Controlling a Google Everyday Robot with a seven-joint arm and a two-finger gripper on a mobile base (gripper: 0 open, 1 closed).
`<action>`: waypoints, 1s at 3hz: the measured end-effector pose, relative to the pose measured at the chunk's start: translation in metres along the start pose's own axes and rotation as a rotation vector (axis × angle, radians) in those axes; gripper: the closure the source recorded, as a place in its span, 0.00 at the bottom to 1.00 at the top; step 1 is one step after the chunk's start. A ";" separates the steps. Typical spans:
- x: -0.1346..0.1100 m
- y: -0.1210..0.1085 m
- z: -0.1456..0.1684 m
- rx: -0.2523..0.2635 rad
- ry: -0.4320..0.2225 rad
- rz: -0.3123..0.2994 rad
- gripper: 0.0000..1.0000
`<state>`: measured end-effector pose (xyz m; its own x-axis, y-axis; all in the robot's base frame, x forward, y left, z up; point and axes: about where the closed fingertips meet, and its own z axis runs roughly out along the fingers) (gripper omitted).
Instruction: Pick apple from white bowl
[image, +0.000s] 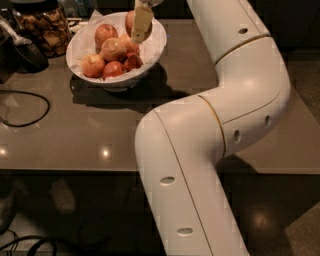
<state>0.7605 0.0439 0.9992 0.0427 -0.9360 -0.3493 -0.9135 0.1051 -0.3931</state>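
arm (215, 115) folding in two bends, reaching across the table (90, 135) | gripper (141, 22) hanging over the white bowl (155, 47) at its far side; cannot tell if gripping | apple (129, 21) at that bowl's far side, partly hidden behind the gripper | glass jar (42, 27) standing beside the bowl; black cable (30, 117) lying on the table
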 end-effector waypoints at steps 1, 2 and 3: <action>-0.015 0.011 -0.029 -0.017 -0.075 -0.049 1.00; -0.026 0.023 -0.058 -0.026 -0.143 -0.091 1.00; -0.030 0.036 -0.081 -0.033 -0.182 -0.105 1.00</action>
<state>0.6938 0.0483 1.0644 0.2077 -0.8647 -0.4574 -0.9130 -0.0034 -0.4080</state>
